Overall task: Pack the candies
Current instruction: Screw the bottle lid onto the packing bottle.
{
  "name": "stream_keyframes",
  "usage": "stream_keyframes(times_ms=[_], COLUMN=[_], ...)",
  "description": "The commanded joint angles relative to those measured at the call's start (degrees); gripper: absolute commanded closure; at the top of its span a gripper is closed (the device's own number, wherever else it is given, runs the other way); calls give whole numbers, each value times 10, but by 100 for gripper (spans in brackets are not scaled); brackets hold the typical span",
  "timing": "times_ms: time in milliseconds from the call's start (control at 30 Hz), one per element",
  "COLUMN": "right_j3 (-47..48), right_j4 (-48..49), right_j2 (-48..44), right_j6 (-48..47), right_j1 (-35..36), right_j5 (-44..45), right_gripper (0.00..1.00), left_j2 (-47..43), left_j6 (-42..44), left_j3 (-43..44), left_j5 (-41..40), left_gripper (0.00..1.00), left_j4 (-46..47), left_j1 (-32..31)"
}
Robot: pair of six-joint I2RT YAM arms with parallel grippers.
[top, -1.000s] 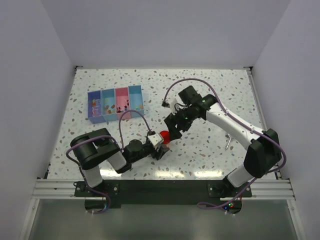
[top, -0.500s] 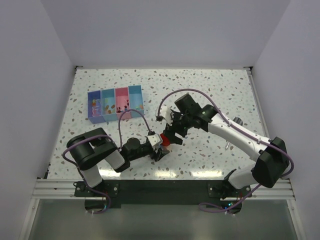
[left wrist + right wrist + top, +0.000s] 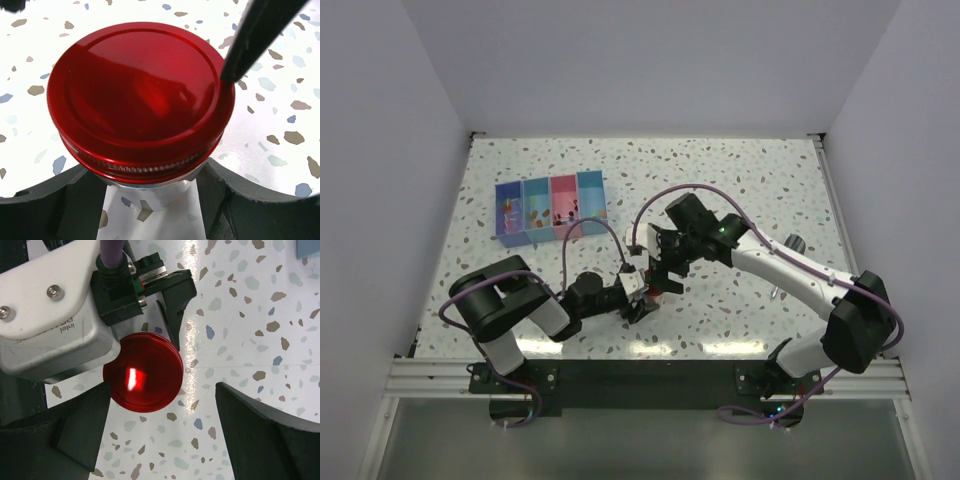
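Candies (image 3: 563,213): tiny, light, wrapped, probably slippery and apt to scatter; best pinched singly across the wrapper. Lying in the compartments of the tray (image 3: 592,180) at ten o'clock on the worktop (image 3: 760,180). Left gripper (image 3: 638,298) clamped around the jar (image 3: 155,195) beneath its red lid (image 3: 140,95), toward six o'clock. Right gripper (image 3: 162,405) spread wide astride the lid, holding nothing. Grey scoop-like tool toward three o'clock; tray near the nine o'clock edge.

One red-lidded jar (image 3: 140,95), one four-compartment tray (image 3: 563,178), two grippers (image 3: 145,187) (image 3: 162,390), candies (image 3: 548,213) too small to count.
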Motion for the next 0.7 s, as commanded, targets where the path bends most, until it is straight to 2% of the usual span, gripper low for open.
stream_keyframes(times_ms=[0,167,667], right_j3=[19,27,3], right_j4=[4,-24,-18], right_j2=[10,21,14], right_j6=[-32,-49,-51], right_j1=[4,12,19], right_j5=[-44,-58,-56], right_gripper=[12,12,19], left_j2=[-20,-21,-15], left_j6=[24,25,19], left_j3=[17,17,23], left_j5=[17,25,32], left_gripper=[49,49,49], left_j4=[21,18,15], left_j1=[3,6,10])
